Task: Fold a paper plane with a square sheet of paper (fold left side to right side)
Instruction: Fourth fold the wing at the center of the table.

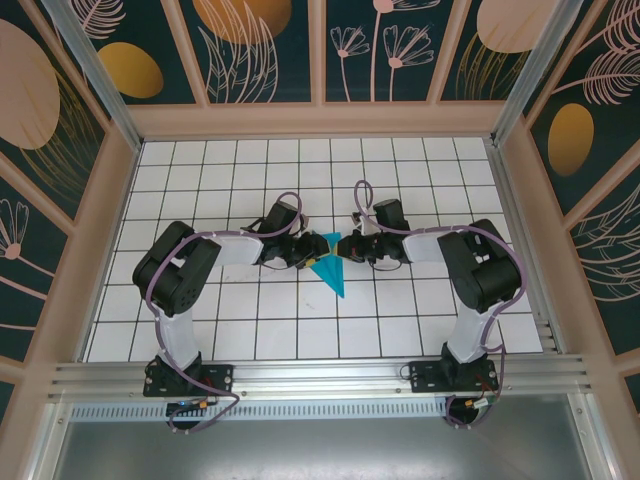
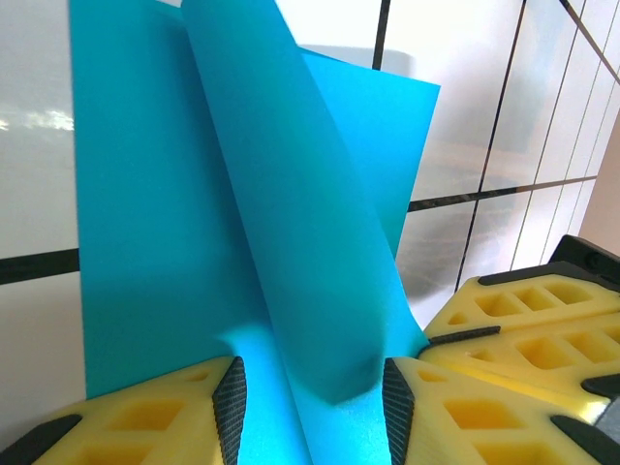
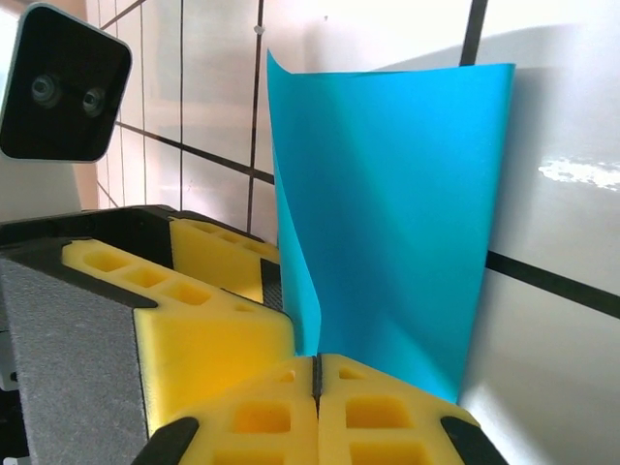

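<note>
The cyan-blue sheet of paper point(image 1: 331, 268) lies mid-table, folded to a narrow shape whose point faces the near edge. My left gripper point(image 1: 304, 250) comes at its upper end from the left, my right gripper point(image 1: 356, 247) from the right. In the left wrist view the paper point(image 2: 242, 223) has one flap curling upward, and it runs between the yellow fingers point(image 2: 184, 407) of the left gripper point(image 2: 312, 407), whose jaws stand apart. In the right wrist view the right gripper point(image 3: 317, 373) is shut, and the standing paper point(image 3: 397, 213) has its lower edge pinched at the seam.
White gridded tiles point(image 1: 250, 320) cover the table, walled by a wooden frame point(image 1: 320, 120) with patterned panels. The two grippers nearly touch: the right one's fingers point(image 2: 528, 329) show in the left wrist view, the left one's fingers point(image 3: 208, 291) and camera point(image 3: 63, 92) in the right wrist view.
</note>
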Controlling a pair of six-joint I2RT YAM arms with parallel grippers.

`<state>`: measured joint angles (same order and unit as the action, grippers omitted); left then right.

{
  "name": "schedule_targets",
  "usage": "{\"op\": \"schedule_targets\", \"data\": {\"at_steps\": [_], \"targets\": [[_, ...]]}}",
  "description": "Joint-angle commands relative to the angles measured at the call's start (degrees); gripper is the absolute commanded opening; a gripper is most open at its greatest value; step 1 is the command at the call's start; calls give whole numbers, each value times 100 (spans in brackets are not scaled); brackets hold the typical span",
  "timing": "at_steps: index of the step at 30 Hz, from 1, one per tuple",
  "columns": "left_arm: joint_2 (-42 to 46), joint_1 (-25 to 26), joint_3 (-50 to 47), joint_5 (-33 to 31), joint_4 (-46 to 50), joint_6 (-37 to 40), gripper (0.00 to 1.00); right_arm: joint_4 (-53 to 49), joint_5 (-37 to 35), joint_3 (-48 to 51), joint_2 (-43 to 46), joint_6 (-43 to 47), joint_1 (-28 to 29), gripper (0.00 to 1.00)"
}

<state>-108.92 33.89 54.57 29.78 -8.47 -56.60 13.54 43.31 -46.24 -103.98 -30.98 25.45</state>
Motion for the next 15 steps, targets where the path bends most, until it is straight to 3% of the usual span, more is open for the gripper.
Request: {"op": "schedule_targets", "data": {"at_steps": [1, 15], "targets": [[-144, 34, -103, -289, 346, 186, 45, -172, -113, 56, 86, 176, -75, 5], [-124, 38, -154, -293, 311, 170, 45, -299, -357, 68, 25, 320, -181, 5]]}}
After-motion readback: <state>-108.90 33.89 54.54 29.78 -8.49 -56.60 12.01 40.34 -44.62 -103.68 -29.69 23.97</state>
